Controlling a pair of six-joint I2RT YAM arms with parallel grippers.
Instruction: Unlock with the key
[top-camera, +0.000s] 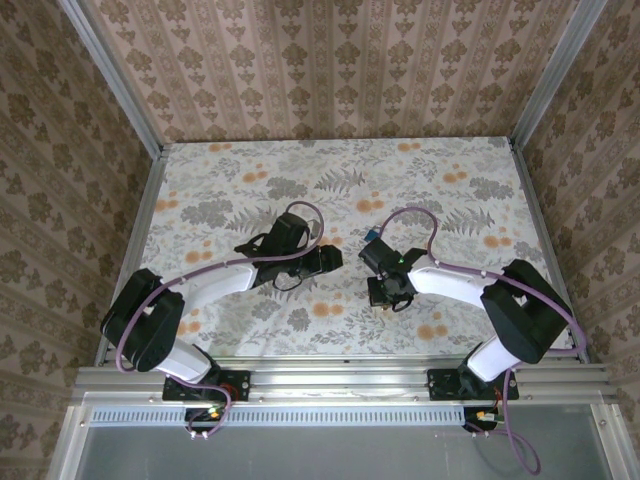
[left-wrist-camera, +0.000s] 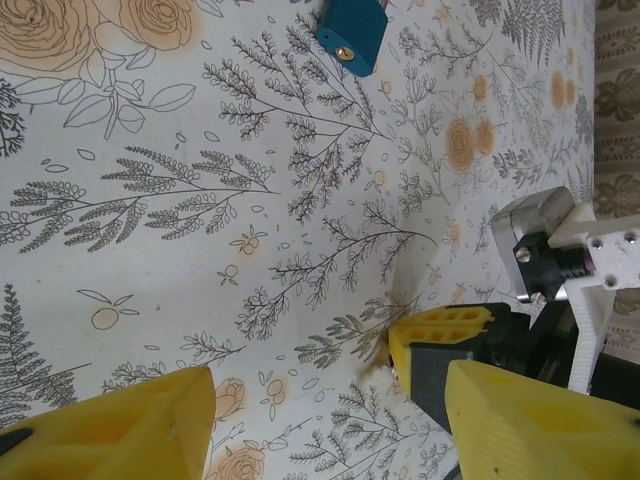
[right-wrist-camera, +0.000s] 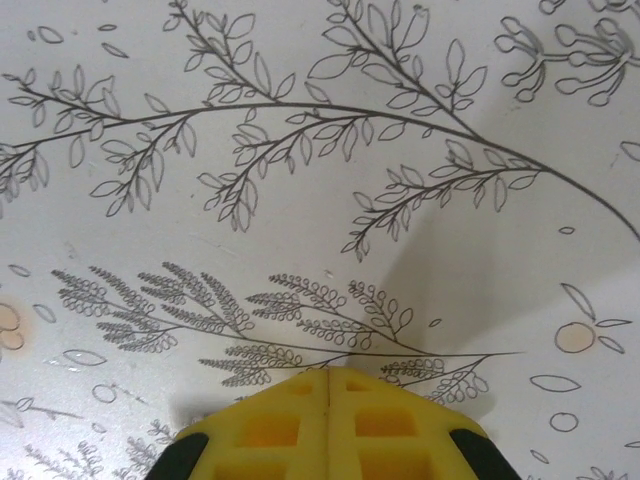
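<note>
Floral table (top-camera: 250, 180) seen from above. The left gripper (top-camera: 333, 258) is held up near the centre, its yellow fingers (left-wrist-camera: 120, 430) apart over bare cloth. A blue padlock (top-camera: 371, 235) lies at 1 o'clock from it, just beside the right arm, and at 12 o'clock in the left wrist view. The right gripper (right-wrist-camera: 328, 405) points down at the table, its yellow fingers (right-wrist-camera: 270, 435) pressed together, tip to tip. Where the key is, I cannot tell.
</note>
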